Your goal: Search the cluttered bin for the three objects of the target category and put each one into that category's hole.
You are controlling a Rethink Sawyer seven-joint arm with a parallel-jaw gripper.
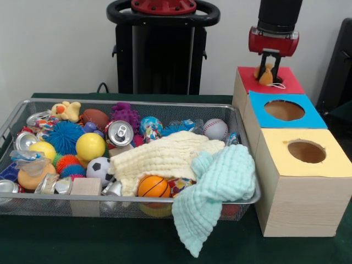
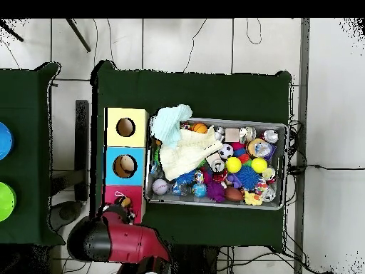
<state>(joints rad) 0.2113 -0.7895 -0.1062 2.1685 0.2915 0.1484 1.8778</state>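
A silver wire-mesh bin (image 1: pixel 11 124) sits left of three wooden boxes on a green table (image 1: pixel 66 242). At the far right, the gripper (image 1: pixel 267 70) hangs over the red-topped box (image 1: pixel 286 82), its fingers closed on a tan plush toy (image 1: pixel 265 76) at the hole. In the bin, a cream cloth (image 1: pixel 159 157) and a mint cloth (image 1: pixel 220 187), which droops over the near rim, cover much clutter. A yellow plush duck (image 1: pixel 67 111) lies at the far left corner. The overhead view shows something inside the blue box's hole (image 2: pixel 125 165).
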